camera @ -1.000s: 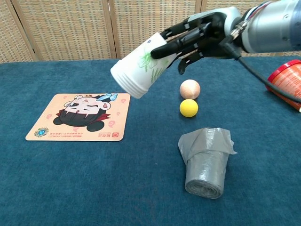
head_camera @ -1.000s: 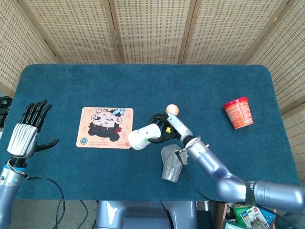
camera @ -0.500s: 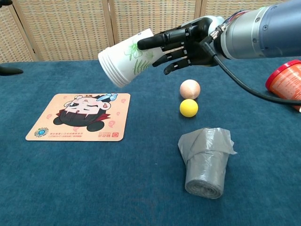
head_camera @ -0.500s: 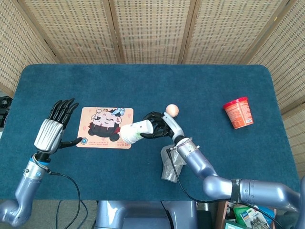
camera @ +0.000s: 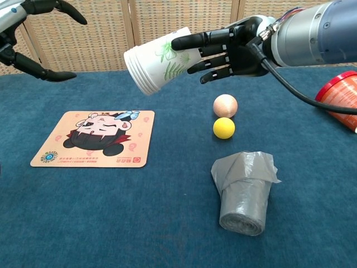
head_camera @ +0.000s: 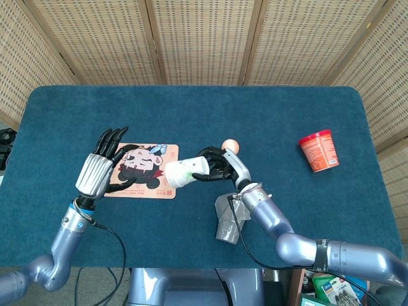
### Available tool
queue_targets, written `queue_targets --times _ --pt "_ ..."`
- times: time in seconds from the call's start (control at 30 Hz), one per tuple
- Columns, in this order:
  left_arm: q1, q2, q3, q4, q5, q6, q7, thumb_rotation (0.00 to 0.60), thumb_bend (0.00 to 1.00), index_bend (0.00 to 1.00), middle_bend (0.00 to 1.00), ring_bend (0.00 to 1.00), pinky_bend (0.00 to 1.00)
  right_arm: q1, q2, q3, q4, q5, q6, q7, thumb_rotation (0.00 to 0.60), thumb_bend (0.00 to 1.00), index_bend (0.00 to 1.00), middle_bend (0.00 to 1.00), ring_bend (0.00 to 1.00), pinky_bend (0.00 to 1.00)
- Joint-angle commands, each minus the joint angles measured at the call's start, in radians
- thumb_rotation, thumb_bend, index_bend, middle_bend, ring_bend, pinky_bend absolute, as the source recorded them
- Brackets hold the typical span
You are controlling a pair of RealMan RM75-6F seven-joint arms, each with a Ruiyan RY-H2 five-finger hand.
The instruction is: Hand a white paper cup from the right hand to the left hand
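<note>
The table (head_camera: 268,121) is lying blue under me, its mat (head_camera: 141,170) sitting toward the left edge. My right hand (camera: 230,51) is gripping the cup (camera: 158,66) (tipped sideways, mouth leftward) in the air over the table's middle, beside the mat. My left hand (head_camera: 101,168) is hovering spread and empty over the mat.

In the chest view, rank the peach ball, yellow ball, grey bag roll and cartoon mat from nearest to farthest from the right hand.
1. Peach ball, just below the right hand.
2. Yellow ball, right in front of the peach ball.
3. Cartoon mat, off to the left.
4. Grey bag roll, at the near edge of the table.
</note>
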Motion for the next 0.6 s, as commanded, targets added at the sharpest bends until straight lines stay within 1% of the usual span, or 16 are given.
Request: queue_targets --times 0.03,0.07,0.17,0.3,0.6 --pt "-0.020 -0.026 -0.009 0.001 0.001 -0.001 0.010 0.600 0.29 0.32 0.00 0.00 0.00 -0.006 0.003 0.004 -0.004 -0.001 -0.005 0.003 0.600 0.44 0.58 0.62 0.53 0.64" --pt "-0.033 -0.036 -0.015 -0.004 0.007 -0.004 0.016 0.600 0.31 0.33 0.00 0.00 0.00 -0.009 0.003 0.004 -0.007 0.001 -0.009 0.007 0.600 0.44 0.58 0.62 0.53 0.64" --pt "-0.053 -0.053 -0.026 -0.012 -0.003 -0.014 0.051 0.600 0.31 0.34 0.00 0.00 0.00 -0.020 0.005 0.006 -0.008 -0.004 -0.019 0.014 0.600 0.44 0.58 0.62 0.53 0.64" --pt "-0.067 -0.062 -0.034 -0.021 -0.011 -0.016 0.068 0.600 0.31 0.35 0.00 0.00 0.00 -0.025 0.004 0.009 -0.006 -0.005 -0.025 0.018 0.600 0.45 0.58 0.62 0.53 0.64" --pt "-0.088 -0.076 -0.024 -0.028 -0.008 -0.028 0.087 0.600 0.31 0.40 0.00 0.00 0.00 -0.030 0.005 0.017 -0.002 -0.004 -0.033 0.021 0.600 0.45 0.58 0.62 0.53 0.64"
